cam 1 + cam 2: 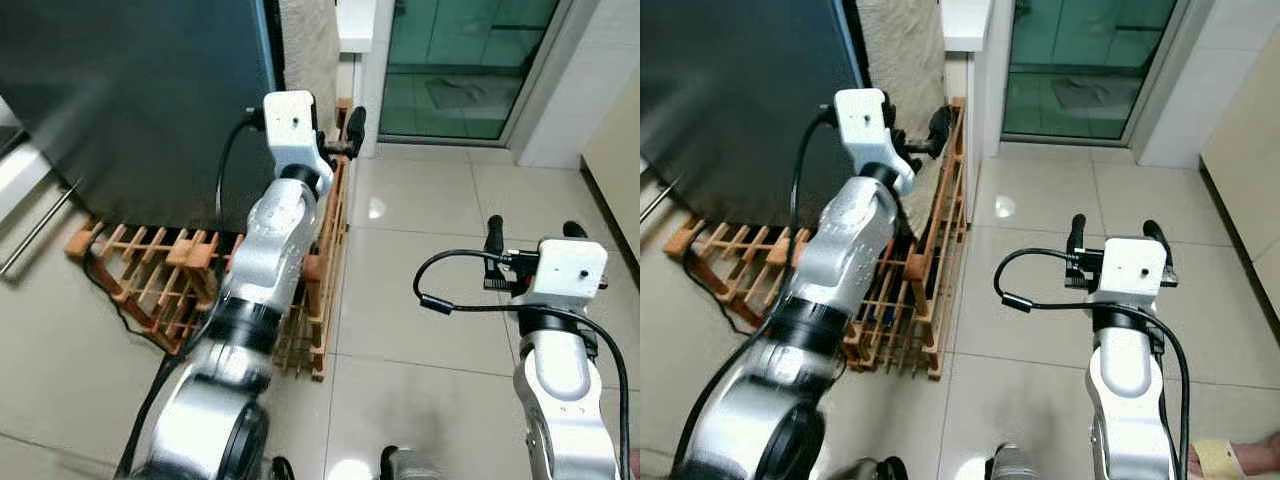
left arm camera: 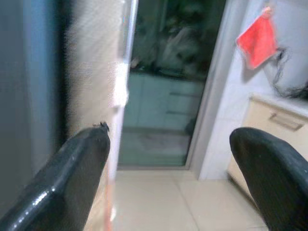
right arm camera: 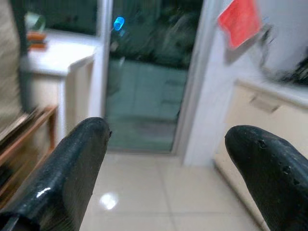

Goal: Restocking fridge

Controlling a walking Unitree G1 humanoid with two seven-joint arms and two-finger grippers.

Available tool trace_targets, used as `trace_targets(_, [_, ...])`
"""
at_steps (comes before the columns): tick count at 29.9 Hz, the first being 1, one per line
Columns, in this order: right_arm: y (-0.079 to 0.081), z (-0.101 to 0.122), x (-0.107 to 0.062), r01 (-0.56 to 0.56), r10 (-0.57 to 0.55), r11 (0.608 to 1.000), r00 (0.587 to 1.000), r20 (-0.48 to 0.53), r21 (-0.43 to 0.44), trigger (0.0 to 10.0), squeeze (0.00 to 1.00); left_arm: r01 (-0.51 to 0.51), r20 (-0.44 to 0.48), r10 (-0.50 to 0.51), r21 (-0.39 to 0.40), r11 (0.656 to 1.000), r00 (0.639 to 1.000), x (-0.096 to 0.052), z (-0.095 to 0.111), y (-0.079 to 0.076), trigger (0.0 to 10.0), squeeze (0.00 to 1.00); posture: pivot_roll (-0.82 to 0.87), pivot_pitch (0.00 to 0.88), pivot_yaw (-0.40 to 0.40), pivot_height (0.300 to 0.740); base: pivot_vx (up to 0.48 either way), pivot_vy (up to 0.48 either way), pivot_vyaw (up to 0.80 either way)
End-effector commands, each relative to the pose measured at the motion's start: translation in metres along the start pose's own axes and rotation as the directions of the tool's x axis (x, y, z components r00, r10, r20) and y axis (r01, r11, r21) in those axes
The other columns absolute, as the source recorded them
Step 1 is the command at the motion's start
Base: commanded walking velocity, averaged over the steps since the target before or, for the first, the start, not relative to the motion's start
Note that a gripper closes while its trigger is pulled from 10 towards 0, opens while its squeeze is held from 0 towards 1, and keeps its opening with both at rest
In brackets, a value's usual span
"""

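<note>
The left claw [image 1: 340, 128], its two black fingers spread wide and holding nothing, is raised at the far left of the scene, beside the right edge of the dark fridge [image 1: 140, 100]. The placement is judged to be an approach to the fridge's side, where a door edge might be reached, though no handle can be made out there. The left arm [image 1: 270, 250] is stretched forward and upward, its silver links running from the near left over a wooden rack [image 1: 160, 275] that lies on the tiled floor [image 1: 420, 300] against the fridge's foot.

The right claw [image 1: 1110, 232] is likewise held wide and empty, above bare tiles to the right, well apart from the fridge. Its arm is bent upright with the wrist level, on the move, a black cable [image 1: 1040, 285] looping off its wrist.

Beyond both claws, a glass door [image 1: 460, 60] is seen at the far end, with a red cloth [image 2: 257, 42] hung on the wall by a pale cabinet [image 2: 274, 144]. No groceries to be stocked can be seen, so the restocking is judged barely begun.
</note>
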State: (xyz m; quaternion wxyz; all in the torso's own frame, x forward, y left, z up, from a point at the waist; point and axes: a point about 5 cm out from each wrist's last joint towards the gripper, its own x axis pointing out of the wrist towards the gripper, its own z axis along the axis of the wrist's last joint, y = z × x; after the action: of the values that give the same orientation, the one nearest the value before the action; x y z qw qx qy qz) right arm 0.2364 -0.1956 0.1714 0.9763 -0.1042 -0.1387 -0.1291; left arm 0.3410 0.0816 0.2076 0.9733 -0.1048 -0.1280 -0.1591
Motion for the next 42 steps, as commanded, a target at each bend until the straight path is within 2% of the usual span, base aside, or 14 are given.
trace_targets(1, [-0.003,0.018,0.002,0.017,-0.016,1.0,0.996,0.092,-0.011,10.0,0.2,-0.003,0.107,0.003,-0.001,1.0,0.994,-0.006,0.027,0.006,10.0,0.0,-0.21,0.084,0.074,0.732,0.0,0.0,0.0])
trace_targets(3, [-0.004,0.039,0.011,0.014,-0.006,0.999,0.981,0.193,-0.04,10.0,0.2,-0.034,0.247,0.028,0.02,0.999,0.969,-0.014,0.058,0.007,10.0,0.0,-0.2,0.069,0.055,0.732,0.0,0.0,0.0])
trace_targets(6, [-0.001,0.061,0.027,-0.001,0.016,0.999,0.955,0.296,-0.052,10.0,0.2,-0.152,0.365,0.113,0.079,0.985,0.924,-0.013,0.08,0.011,10.0,0.0,-0.19,0.046,0.016,0.732,0.0,0.0,0.0])
trace_targets(8, [0.001,0.065,0.032,-0.008,0.022,0.999,0.951,0.31,-0.047,10.0,0.2,-0.209,0.368,0.16,0.097,0.973,0.916,-0.013,0.079,0.016,10.0,0.0,-0.18,0.044,0.008,0.732,0.0,0.0,0.0])
trace_targets(11, [0.006,0.061,0.044,-0.034,0.047,0.998,0.951,0.307,-0.045,10.0,0.2,-0.343,0.284,0.293,0.144,0.928,0.913,-0.017,0.057,0.036,10.0,0.0,-0.17,0.062,-0.019,0.732,0.0,0.0,0.0])
trace_targets(13, [0.006,0.059,0.046,-0.039,0.052,0.998,0.951,0.304,-0.049,10.0,0.2,-0.355,0.27,0.308,0.148,0.923,0.912,-0.02,0.053,0.039,10.0,0.0,-0.17,0.062,-0.019,0.732,0.0,0.0,0.0])
trace_targets(17, [0.006,0.051,0.049,-0.069,0.071,0.998,0.959,0.276,-0.016,10.0,0.2,-0.34,0.278,0.283,0.187,0.921,0.918,-0.034,0.047,0.03,10.0,0.0,-0.15,0.074,-0.032,0.732,0.0,0.0,0.0])
trace_targets(21, [0.009,0.038,0.047,-0.079,0.079,0.997,0.968,0.238,-0.01,10.0,0.19,-0.355,0.306,0.291,0.178,0.918,0.906,-0.033,0.051,0.03,10.0,0.0,-0.14,0.072,-0.023,0.732,0.0,0.0,0.0])
trace_targets(26, [0.013,0.04,0.051,-0.099,0.098,0.995,0.963,0.252,-0.011,10.0,0.19,-0.347,0.312,0.284,0.17,0.922,0.907,-0.031,0.053,0.026,10.0,0.0,-0.14,0.06,-0.02,0.732,0.0,0.0,0.0])
trace_targets(28, [0.014,0.049,0.055,-0.106,0.112,0.994,0.947,0.3,-0.035,10.0,0.19,-0.351,0.327,0.289,0.149,0.924,0.9,-0.028,0.057,0.024,10.0,0.0,-0.14,0.053,-0.021,0.732,0.0,0.0,0.0])
trace_targets(31, [0.014,0.091,0.062,-0.101,0.113,0.994,0.882,0.457,-0.052,10.0,0.19,-0.347,0.423,0.288,0.068,0.936,0.859,-0.022,0.084,0.017,10.0,0.0,-0.14,0.038,-0.022,0.732,0.0,0.0,0.0])
trace_targets(34, [0.013,0.117,0.067,-0.097,0.107,0.994,0.835,0.54,-0.047,10.0,0.18,-0.353,0.468,0.289,0.053,0.934,0.835,-0.018,0.1,0.015,10.0,0.0,-0.14,0.03,-0.02,0.732,0.0,0.0,0.0])
trace_targets(36, [0.014,0.125,0.071,-0.104,0.107,0.994,0.82,0.562,-0.038,10.0,0.19,-0.357,0.435,0.31,0.03,0.933,0.846,-0.012,0.099,0.019,10.0,0.0,-0.15,0.023,-0.018,0.732,0.0,0.0,0.0])
trace_targets(42, [0.015,0.123,0.074,-0.11,0.103,0.994,0.828,0.552,-0.02,10.0,0.18,-0.265,0.487,0.224,0.016,0.964,0.844,-0.008,0.109,0.007,10.0,0.0,-0.15,0.013,-0.023,0.732,0.077,0.0,0.0])
